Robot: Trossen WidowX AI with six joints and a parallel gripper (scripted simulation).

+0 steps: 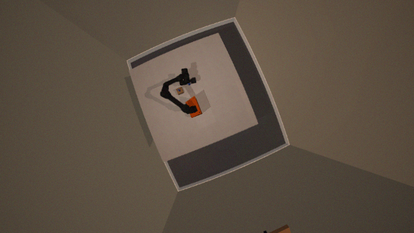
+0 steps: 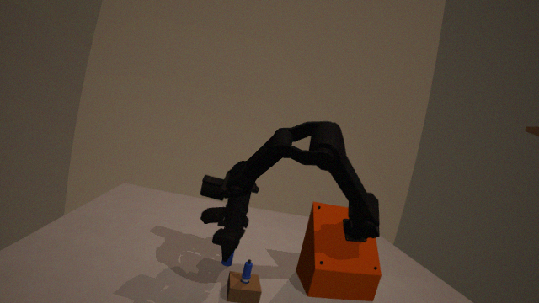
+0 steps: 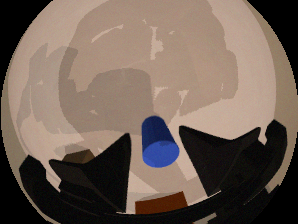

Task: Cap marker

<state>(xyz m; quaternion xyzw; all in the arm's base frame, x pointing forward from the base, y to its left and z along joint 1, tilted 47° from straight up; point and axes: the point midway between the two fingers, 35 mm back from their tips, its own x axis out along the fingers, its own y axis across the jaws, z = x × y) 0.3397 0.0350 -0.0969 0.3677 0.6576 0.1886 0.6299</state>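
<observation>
The blue cap (image 1: 189, 83) (image 2: 227, 263) (image 3: 160, 154) stands upright on the table. My gripper (image 2: 227, 255) (image 3: 155, 133) is open, pointing down, with its fingertips on either side of the cap. In the wrist view a gap shows between the cap and each finger. In the exterior view the near finger hides the cap's upper part. The blue marker (image 1: 179, 90) (image 2: 247, 271) stands upright, dark tip up, in the brown holder block (image 1: 181, 92) (image 2: 244, 293) (image 3: 77, 155), beside the gripper. The marker is not visible in the wrist view.
The orange box (image 1: 196, 111) (image 2: 345, 284) (image 3: 161, 203) under the arm's base stands on the pale table (image 1: 223, 107) (image 2: 122, 206). The bent arm (image 1: 174, 101) (image 2: 265, 156) arches from it to the gripper, passing around the holder block in the top view.
</observation>
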